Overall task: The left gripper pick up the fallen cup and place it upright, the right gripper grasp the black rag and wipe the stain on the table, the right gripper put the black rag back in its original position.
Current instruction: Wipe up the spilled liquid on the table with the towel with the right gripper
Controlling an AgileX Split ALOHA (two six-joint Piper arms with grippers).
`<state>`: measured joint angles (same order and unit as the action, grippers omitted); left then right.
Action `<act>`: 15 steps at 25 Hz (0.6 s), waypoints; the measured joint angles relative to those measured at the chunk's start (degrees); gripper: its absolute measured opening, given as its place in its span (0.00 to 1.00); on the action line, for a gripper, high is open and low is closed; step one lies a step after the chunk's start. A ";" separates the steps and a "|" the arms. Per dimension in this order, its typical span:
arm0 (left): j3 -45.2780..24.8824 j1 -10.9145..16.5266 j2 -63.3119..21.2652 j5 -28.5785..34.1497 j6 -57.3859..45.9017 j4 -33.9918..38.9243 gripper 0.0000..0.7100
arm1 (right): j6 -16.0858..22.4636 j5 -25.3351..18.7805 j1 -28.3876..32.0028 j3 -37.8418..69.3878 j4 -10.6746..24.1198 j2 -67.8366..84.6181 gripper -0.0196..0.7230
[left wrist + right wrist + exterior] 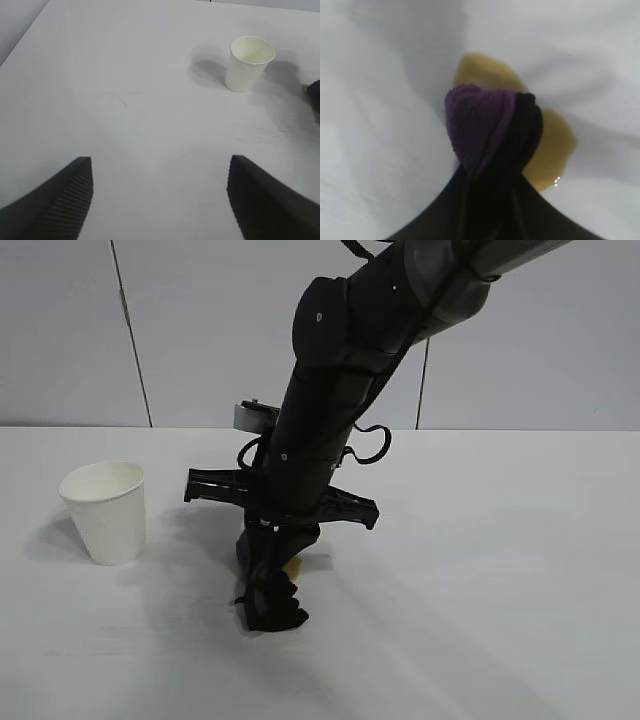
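Observation:
The white paper cup (104,510) stands upright at the left of the table (480,570). In the left wrist view the cup (249,62) is well ahead of my left gripper (160,165), which is open over bare table with nothing between its fingers (70,195). This gripper does not show in the exterior view. My right gripper (268,560) points down at the table's middle, shut on the black rag (272,605). The rag's purple fold (480,125) hangs over the amber stain (555,145), and its lower end reaches the tabletop. A bit of stain (294,566) shows beside the rag.
The thick right arm (330,410) slants down from the upper right over the table's middle. Grey wall panels (60,330) close off the far side. Open tabletop lies to the right and in front of the rag.

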<state>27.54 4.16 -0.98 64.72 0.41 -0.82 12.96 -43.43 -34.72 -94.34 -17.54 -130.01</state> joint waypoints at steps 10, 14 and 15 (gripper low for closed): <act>0.00 0.00 0.00 0.00 0.00 0.00 0.76 | -0.57 5.06 0.00 0.00 -3.28 0.00 0.16; 0.00 0.00 0.00 0.00 -0.02 0.00 0.76 | -0.57 6.09 0.00 0.00 -2.55 0.00 0.16; 0.00 0.00 0.00 0.00 -0.02 0.00 0.76 | -0.57 6.09 0.00 0.00 -1.98 -0.07 0.16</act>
<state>27.54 4.16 -0.98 64.72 0.39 -0.82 12.39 -37.34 -34.72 -94.34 -19.52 -130.08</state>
